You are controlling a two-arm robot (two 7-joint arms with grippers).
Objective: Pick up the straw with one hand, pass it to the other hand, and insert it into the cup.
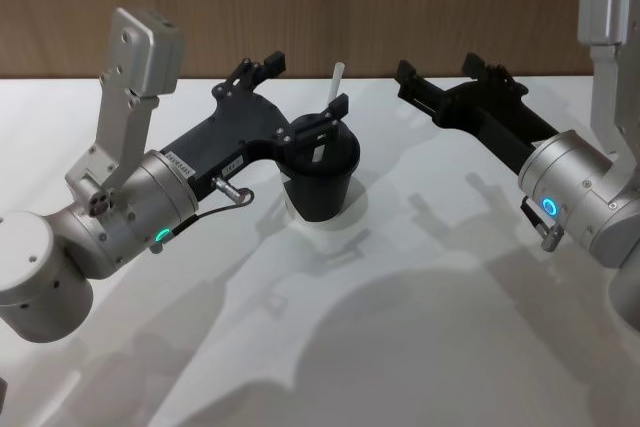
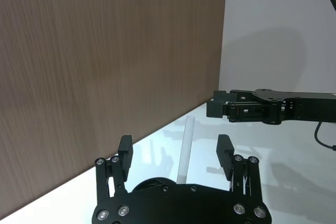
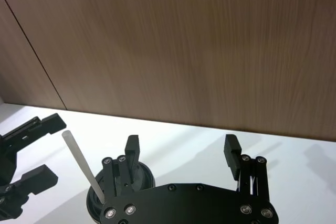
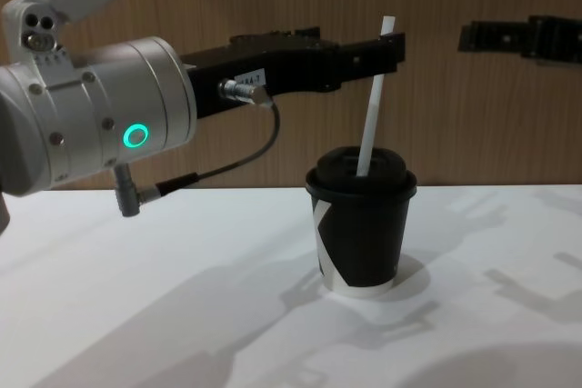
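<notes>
White straw (image 4: 371,102) already stands in the black paper cup (image 4: 361,233), poked through the domed plastic lid (image 4: 361,170), leaning slightly off upright, long axis near vertical, top end well above the lid. My left gripper (image 2: 178,158) sits around the upper straw with jaws spread wide, fingers (image 2: 124,153) either side and not touching it; straw runs up the gap between them in the left wrist view. Left is the nearer arm by far. My right gripper (image 1: 445,87) hangs well apart to the right, near the wood wall, jaws also wide, holding nothing. Judging by this, insertion looks done; next move likely just backing the left jaws off without brushing the straw. Straw: thin, smooth, rigid-looking tube. Cup: matte, tapered, white base rim, on a white table (image 1: 420,327).
</notes>
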